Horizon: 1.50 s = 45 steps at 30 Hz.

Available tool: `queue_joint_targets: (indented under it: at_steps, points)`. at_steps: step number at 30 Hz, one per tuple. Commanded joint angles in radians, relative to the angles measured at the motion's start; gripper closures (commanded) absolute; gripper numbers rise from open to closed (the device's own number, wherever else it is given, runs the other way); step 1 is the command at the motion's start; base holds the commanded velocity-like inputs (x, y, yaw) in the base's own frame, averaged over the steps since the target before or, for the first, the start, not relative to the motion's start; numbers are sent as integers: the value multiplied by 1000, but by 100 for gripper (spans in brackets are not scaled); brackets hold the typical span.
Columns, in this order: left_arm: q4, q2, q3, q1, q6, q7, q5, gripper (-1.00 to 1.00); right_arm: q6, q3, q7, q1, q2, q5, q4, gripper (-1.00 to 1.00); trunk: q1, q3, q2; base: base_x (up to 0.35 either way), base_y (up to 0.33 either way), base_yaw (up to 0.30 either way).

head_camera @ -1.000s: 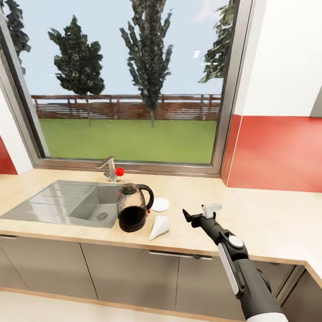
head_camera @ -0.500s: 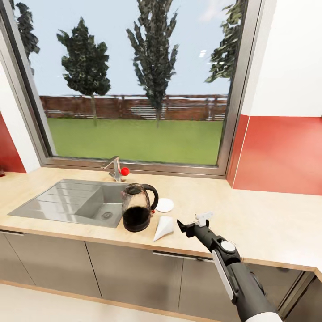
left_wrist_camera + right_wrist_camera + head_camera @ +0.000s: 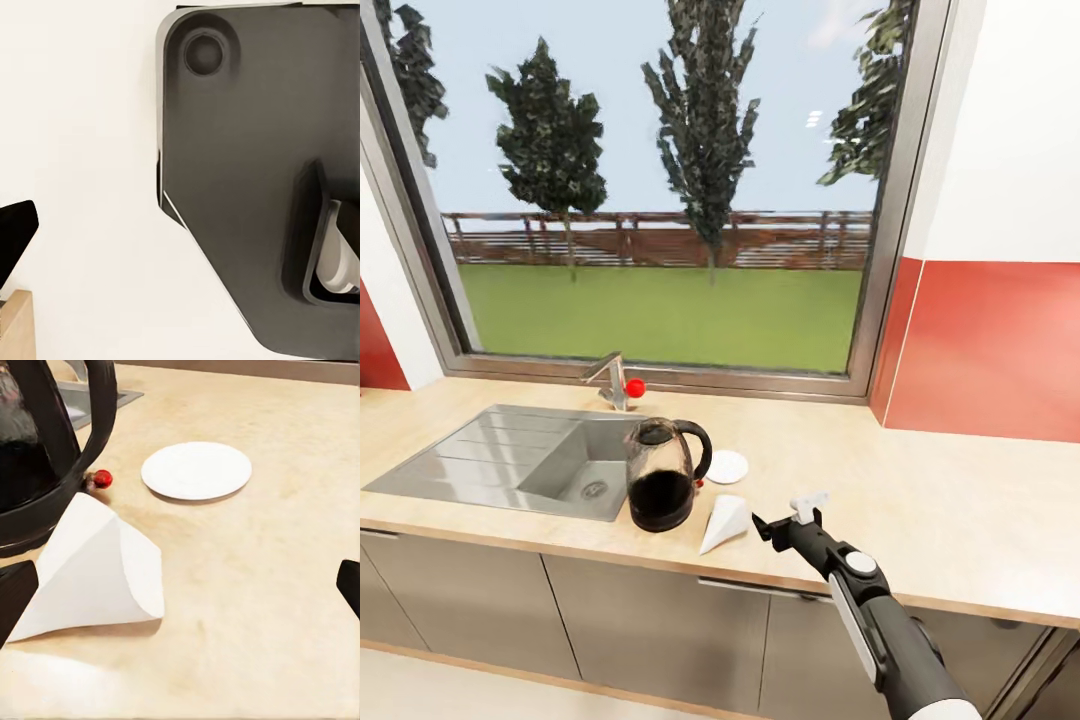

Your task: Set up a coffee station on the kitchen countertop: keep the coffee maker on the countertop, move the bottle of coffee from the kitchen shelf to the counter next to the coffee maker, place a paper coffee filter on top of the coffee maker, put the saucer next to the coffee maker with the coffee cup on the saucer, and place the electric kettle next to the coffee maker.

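1. The right gripper [image 3: 780,520] is held low over the counter [image 3: 960,500], just right of the filter [image 3: 722,522]. Its fingers are spread and nothing is grasped between them.
2. The left gripper's state cannot be told; in the left wrist view a dark robot panel [image 3: 247,172] is seen against a white ground.
3. The filter is found lying on its side near the counter's front edge, its open mouth turned toward the gripper. The kettle [image 3: 660,478] stands just left of it, touching or nearly so. The saucer [image 3: 727,466] lies just beyond, apart from both.
4. Risk, judged: the thin paper cone could be crushed or flattened if clamped across its open mouth.
5. Risk, judged: a low approach from the right could push the filter against the kettle, or slide it toward the front edge, instead of gripping it.
6. Risk, judged: the kettle could be knocked toward the sink [image 3: 500,462] by a wide finger, as it stands at the basin's rim.
7. The surface is a pale wood-look counter over grey cabinets [image 3: 620,620].
8. A tap [image 3: 612,378] with a red knob is set behind the sink. A large window [image 3: 660,200] onto lawn and trees is noted; red and white walls are seen at right.
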Motion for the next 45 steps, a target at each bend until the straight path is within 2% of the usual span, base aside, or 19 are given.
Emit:
queue_joint_targets:
  at_steps: [1, 18, 26, 45]
  points:
    - [-1, 0, 0, 1, -2, 1, 2, -100, 5, -1, 4, 0, 1, 6, 2, -100, 0, 0, 0, 13, -5, 0]
    - [0, 0, 1, 1, -2, 1, 2, -100, 5, 4, 5, 0, 2, 5, 10, -100, 0, 0, 0, 40, 4, 0]
    - [0, 0, 2, 1, -1, 1, 2, -100, 3, 53, 4, 0, 3, 6, 44, -100, 0, 0, 0, 114, 33, 0]
    - [1, -1, 3, 1, -1, 1, 2, -100, 3, 56, 5, 0, 3, 6, 97, -100, 0, 0, 0, 40, 0, 0]
